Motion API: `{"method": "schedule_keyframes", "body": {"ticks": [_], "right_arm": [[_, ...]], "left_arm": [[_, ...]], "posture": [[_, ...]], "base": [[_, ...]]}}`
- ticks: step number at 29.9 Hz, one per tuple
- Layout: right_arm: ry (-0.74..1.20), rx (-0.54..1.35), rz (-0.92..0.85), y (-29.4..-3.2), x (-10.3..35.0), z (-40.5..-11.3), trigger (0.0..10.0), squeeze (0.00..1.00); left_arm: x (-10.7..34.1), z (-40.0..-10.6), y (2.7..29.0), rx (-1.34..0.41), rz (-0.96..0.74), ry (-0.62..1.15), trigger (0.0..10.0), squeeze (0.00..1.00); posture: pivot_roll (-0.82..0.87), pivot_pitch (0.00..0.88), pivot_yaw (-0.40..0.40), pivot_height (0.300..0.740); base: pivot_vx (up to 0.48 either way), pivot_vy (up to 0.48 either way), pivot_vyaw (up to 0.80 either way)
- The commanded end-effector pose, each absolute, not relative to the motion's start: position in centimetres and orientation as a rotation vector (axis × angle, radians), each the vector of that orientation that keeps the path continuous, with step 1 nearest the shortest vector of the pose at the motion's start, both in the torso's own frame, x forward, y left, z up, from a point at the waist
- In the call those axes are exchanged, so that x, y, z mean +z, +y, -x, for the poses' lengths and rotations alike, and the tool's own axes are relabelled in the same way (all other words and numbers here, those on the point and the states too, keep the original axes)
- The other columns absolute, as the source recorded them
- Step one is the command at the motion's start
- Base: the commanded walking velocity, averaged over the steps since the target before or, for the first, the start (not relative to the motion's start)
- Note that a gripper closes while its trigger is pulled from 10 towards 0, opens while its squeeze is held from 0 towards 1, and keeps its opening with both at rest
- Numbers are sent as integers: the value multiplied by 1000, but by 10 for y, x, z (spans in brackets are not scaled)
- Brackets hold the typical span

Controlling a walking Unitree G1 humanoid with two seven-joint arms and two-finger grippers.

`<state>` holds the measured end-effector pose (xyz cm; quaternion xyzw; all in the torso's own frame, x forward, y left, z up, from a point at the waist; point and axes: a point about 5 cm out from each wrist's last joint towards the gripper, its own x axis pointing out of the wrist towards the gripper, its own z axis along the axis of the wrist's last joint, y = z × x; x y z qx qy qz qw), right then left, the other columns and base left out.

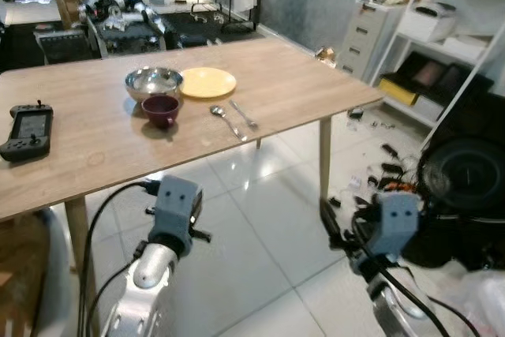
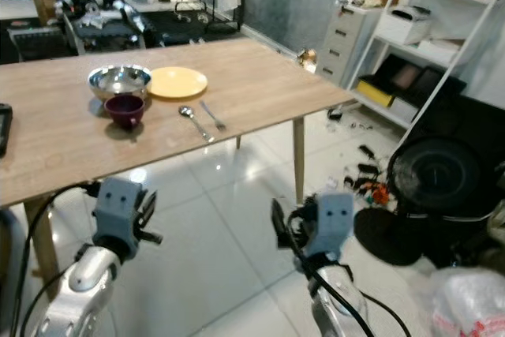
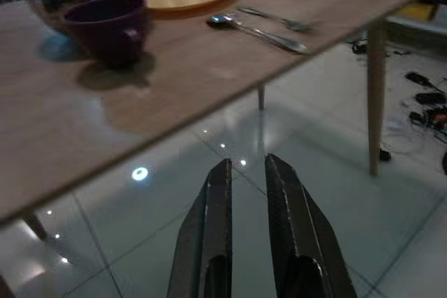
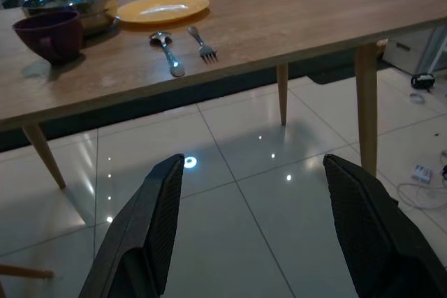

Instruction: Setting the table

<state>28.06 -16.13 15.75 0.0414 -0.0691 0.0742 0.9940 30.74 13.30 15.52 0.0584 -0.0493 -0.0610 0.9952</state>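
Note:
On the wooden table [image 1: 300, 84] stand a steel bowl [image 1: 154, 82], a yellow plate [image 1: 207, 82] beside it and a maroon cup [image 1: 160, 110] in front of the bowl. A spoon [image 1: 225, 118] and a fork [image 1: 243, 114] lie side by side near the table's front edge. Both arms are held low over the tiled floor, short of the table. My left gripper [image 3: 246, 165] is shut and empty, below the table edge. My right gripper [image 4: 255, 165] is open with nothing between its fingers, pointing toward the table legs.
A black handheld controller [image 1: 26, 132] lies at the table's left end. To the right are white shelves [image 1: 442, 45], a drawer unit [image 1: 364, 37] and a round black appliance [image 1: 465, 175], with small clutter [image 1: 379, 167] on the floor. Dark furniture stands behind the table.

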Motion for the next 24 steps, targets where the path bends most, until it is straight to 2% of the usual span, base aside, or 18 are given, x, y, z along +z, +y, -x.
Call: {"method": "schedule_keyframes", "body": {"ticks": [1, 24], "right_arm": [[-122, 140, -79, -164, 154, -281, 10000, 0], [-116, 219, -82, -145, 152, -283, 10000, 0]], "left_arm": [[154, -306, 128, -136, -122, -95, 10000, 0], [159, -306, 140, -18, -167, -128, 10000, 0]], "posture": [[31, 57, 32, 740], [56, 58, 23, 740]], "base": [[480, 0, 0], [480, 0, 0]]}}
